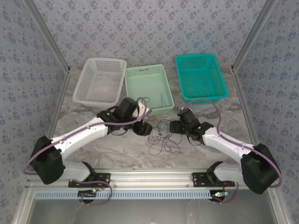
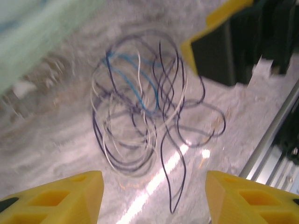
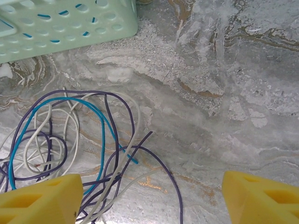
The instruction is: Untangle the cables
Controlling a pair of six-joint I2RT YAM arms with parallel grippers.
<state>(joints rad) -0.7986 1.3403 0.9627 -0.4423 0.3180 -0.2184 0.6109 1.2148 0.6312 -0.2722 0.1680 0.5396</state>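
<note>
Left wrist view puts the cables (image 2: 140, 116) dead ahead of your left gripper (image 2: 152, 186) — jaws apart, empty — while your right gripper (image 3: 149, 186), also spread, sees them off-centre.

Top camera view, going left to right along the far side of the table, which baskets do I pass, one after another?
white basket → pale green basket → teal basket
</note>
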